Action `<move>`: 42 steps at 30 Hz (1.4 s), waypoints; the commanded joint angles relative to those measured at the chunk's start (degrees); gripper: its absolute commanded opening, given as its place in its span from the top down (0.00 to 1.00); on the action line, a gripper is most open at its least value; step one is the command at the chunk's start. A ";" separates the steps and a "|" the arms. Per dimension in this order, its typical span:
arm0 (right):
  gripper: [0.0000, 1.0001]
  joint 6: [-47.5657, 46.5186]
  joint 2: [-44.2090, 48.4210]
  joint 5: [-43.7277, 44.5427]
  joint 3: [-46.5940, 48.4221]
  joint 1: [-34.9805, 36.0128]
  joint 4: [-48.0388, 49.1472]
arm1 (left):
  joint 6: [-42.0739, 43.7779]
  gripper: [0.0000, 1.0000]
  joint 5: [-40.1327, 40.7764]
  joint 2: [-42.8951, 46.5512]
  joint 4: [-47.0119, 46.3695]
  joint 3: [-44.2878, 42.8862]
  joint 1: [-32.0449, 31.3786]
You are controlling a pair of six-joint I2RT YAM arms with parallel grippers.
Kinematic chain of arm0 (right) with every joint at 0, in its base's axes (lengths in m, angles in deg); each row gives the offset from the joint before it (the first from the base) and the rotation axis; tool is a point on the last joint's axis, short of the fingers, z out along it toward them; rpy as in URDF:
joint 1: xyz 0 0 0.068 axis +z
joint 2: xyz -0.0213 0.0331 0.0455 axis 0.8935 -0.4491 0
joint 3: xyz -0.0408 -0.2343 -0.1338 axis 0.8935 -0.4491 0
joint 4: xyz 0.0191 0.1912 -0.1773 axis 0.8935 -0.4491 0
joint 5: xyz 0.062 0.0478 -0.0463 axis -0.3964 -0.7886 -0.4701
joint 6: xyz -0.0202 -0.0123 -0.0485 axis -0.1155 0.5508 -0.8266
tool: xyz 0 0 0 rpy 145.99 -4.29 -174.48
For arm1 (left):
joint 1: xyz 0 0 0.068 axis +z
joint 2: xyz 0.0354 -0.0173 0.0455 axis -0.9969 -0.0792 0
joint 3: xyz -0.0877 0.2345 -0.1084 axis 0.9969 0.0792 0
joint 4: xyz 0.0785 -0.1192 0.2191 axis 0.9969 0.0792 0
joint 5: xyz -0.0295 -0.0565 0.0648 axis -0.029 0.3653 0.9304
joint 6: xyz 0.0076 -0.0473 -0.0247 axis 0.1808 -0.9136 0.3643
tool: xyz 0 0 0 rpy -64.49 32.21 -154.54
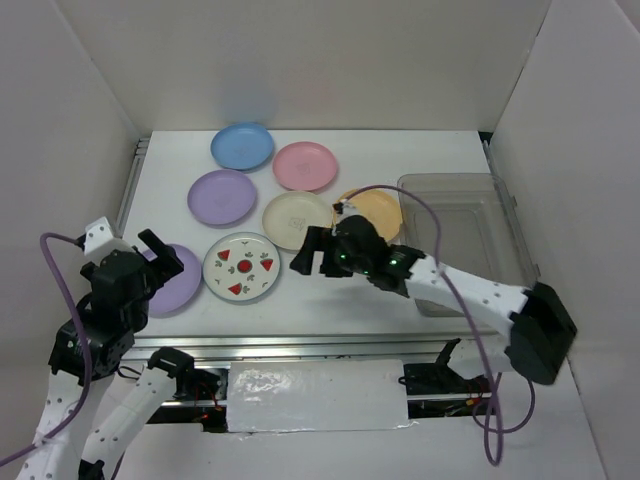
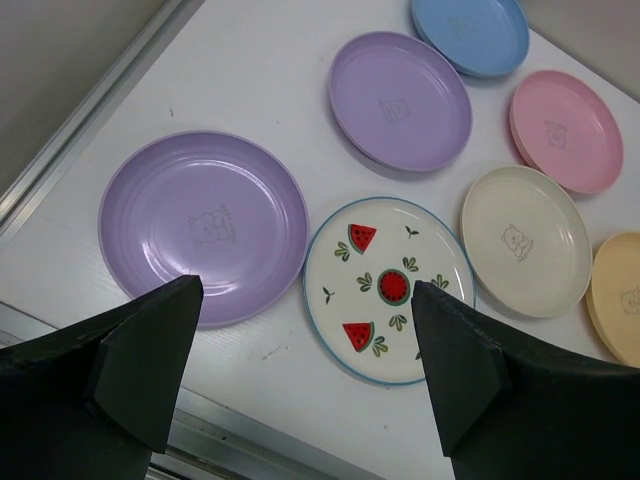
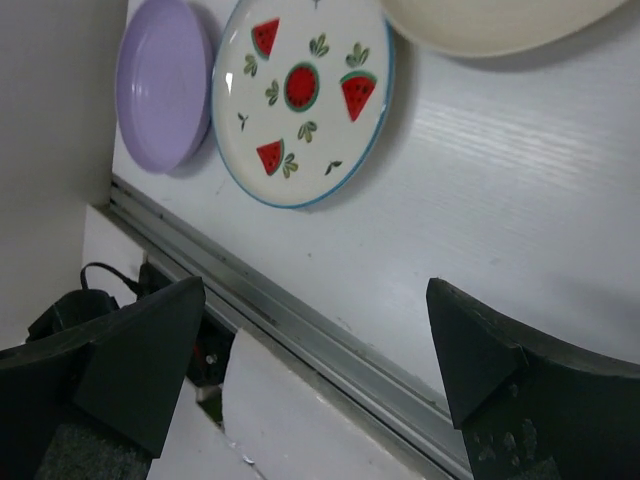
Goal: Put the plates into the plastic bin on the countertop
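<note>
Lying over the surface (image 1: 300,310) from left edge to middle, seven plates (image 1: 241,266) are noted outside the bin (image 1: 480,225) at the right edge. Left gripper (image 1: 163,252) and right gripper (image 1: 312,257) are seen spread.

Top view: high above the near edge, looking down on the whole countertop (image 1: 340,310). 2 wrist views close and low; all 3 share the watermelon plate (image 1: 241,266).

No legible writing; faint emblems (image 2: 208,228) on plates (image 2: 150,195) seem wordless.
</note>
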 commanded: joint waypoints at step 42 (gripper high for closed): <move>1.00 25.54 -39.15 2.10 4.66 3.52 21.31 | 4.22 0.01 -5.66 -0.53 -5.35 1.05 5.32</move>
